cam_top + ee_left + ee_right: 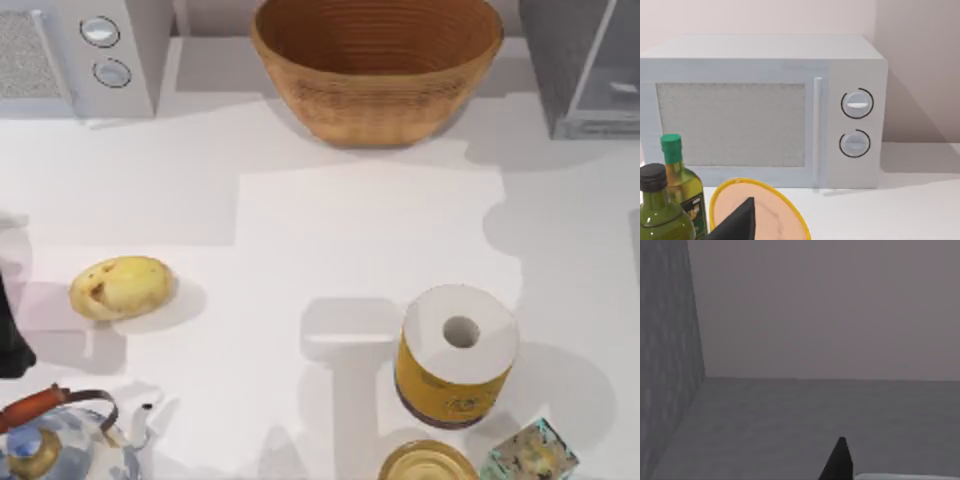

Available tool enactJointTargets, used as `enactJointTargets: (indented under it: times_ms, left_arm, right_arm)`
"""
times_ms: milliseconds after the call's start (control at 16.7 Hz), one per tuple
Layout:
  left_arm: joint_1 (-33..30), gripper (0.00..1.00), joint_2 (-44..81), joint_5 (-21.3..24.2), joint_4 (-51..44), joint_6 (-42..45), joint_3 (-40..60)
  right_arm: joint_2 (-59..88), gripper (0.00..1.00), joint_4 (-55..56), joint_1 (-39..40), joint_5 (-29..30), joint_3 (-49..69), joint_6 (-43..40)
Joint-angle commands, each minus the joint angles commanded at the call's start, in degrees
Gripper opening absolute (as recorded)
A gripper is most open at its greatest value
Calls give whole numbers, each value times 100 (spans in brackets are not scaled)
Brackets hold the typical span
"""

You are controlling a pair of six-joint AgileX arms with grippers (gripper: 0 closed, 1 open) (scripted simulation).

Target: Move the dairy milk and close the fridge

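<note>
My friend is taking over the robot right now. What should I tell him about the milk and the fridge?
The left gripper is parked at the left side of the table, facing the microwave. I cannot tell its grip.
The right gripper is beside a dark speckled wall, maybe part of the fridge. I cannot tell its grip.
The fridge stands at the table's back right. I cannot tell if its door is closed.
I cannot tell where the dairy milk is.
Done: nothing confirmed. Left: find the milk, move it, close the fridge.

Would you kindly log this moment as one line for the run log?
fridge: top right | paper roll: upright, right of centre | left gripper: facing microwave | right gripper: beside speckled wall
</note>
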Motion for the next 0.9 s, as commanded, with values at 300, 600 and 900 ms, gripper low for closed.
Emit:
enactJointTargets:
  times_ms: [300,600,900]
  left_arm:
    - [0,100,0,0,0,0,0]
    - [0,100,0,0,0,0,0]
    - [0,100,0,0,0,0,0]
  right_arm:
    - [202,0,-134,-90,-121,218,-22]
    - [202,0,-134,-90,-121,218,-22]
    - [202,15,-134,-90,-121,218,-22]
